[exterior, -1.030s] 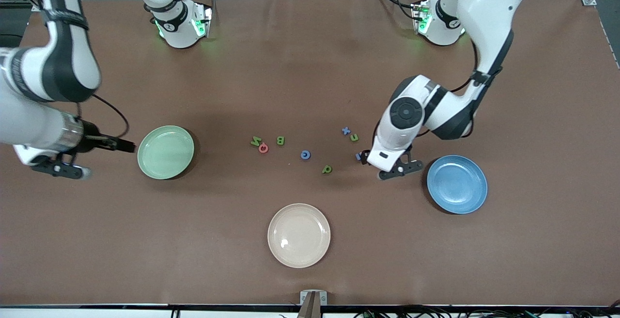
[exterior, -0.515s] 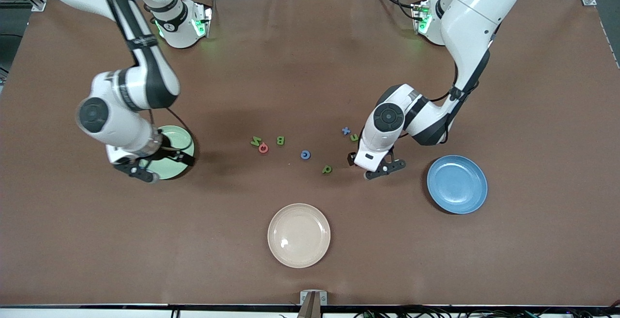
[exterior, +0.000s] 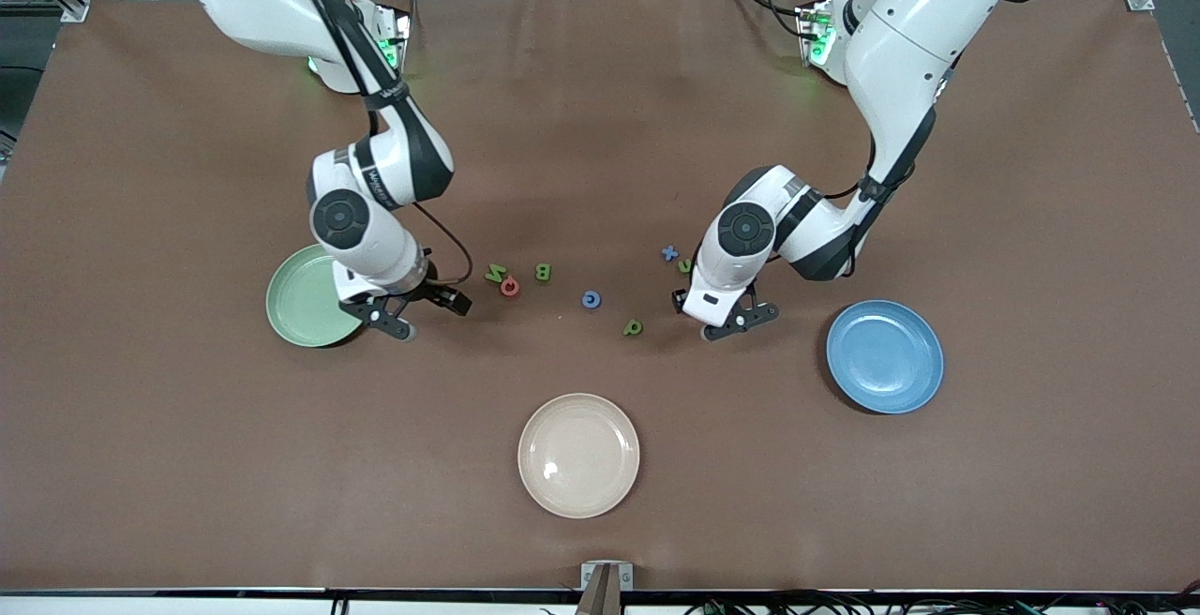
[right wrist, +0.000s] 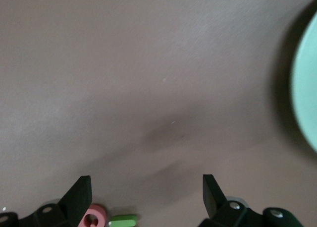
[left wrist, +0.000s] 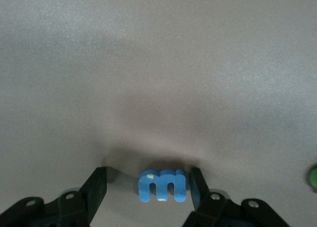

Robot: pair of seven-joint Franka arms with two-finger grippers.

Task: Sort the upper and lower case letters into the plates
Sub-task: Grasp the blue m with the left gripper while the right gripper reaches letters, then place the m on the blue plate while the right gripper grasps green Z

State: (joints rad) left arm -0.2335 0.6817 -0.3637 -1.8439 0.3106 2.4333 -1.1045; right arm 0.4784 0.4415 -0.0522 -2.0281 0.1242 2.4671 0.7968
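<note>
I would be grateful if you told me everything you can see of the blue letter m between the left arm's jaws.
The blue letter m is a small, thick, matte piece, foam-like by its look, with a pale speck on one corner. It lies flat on the brown table, in the gap of the left gripper. The jaws stand on either side of it: one looks to be right against it, the other stands apart. The front view hides it under the wrist.

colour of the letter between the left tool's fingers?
Blue: small flat lowercase m, clearest in the left wrist view.
</note>
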